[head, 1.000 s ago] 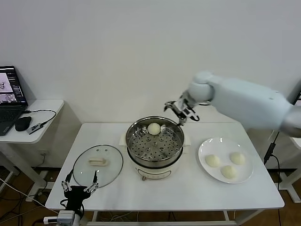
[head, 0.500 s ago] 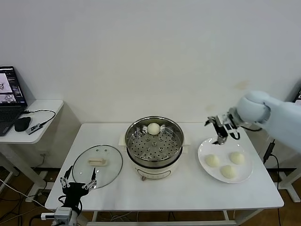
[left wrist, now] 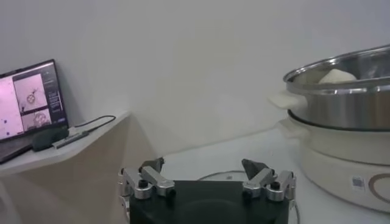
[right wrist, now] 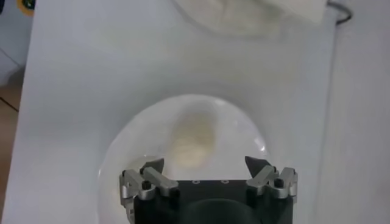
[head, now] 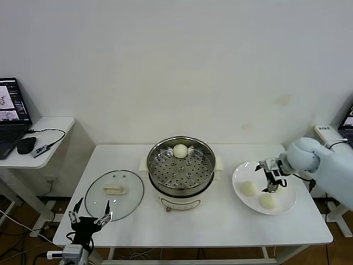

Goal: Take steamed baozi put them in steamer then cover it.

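Note:
The steamer (head: 181, 178) stands mid-table, its steel basket holding one steamed baozi (head: 180, 150) at the back. Three more baozi (head: 249, 188) (head: 268, 202) lie on the white plate (head: 251, 170) to its right. My right gripper (head: 270, 180) hangs open low over the plate's far right part. In its wrist view (right wrist: 205, 165) a blurred baozi (right wrist: 192, 143) lies just ahead of the jaws, untouched. The glass cover (head: 115, 190) lies flat left of the steamer. Parked at the table's front-left edge is my left gripper (head: 88, 221), open and empty (left wrist: 204, 167).
A side desk (head: 52, 130) with a laptop (head: 12, 110) and mouse stands to the far left, off the white table (head: 231, 223). The left wrist view shows the steamer (left wrist: 341, 97) close by, with the baozi (left wrist: 337, 76) showing above its rim.
My right arm has swung from behind the steamer's back rim to the right and down over the plate. The left gripper has sunk slightly at the table edge.

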`<state>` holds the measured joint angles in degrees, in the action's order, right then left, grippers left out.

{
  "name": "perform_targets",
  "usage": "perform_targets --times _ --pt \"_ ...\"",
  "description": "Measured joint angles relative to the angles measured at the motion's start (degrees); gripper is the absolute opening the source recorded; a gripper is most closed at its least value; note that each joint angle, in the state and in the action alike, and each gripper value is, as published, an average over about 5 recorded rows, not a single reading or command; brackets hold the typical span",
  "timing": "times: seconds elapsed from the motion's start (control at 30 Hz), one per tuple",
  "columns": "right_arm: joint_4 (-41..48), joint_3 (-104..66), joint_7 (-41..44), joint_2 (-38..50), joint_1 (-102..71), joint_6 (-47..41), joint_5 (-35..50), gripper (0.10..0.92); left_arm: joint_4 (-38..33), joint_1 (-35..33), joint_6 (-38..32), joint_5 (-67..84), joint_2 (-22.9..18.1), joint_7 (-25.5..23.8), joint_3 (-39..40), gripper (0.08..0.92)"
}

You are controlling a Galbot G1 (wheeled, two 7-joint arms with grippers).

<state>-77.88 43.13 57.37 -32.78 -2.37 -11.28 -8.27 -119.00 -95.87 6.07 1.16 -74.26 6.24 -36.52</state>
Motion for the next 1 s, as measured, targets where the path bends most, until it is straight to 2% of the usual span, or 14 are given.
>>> perform_targets --times 0.53,1.0 --pt "12.5 -4.3 1.2 -10.5 -4.4 1.7 -3.9 0.805 0.4 -0.1 0.1 0.0 -0.2 -0.4 -0.8 0.823" --pt "16.3 -5.6 2.2 -13.1 -4.9 1.3 -6.0 0.63 0.3 -0.2 0.1 0.0 -0.6 -0.4 -0.8 0.823"
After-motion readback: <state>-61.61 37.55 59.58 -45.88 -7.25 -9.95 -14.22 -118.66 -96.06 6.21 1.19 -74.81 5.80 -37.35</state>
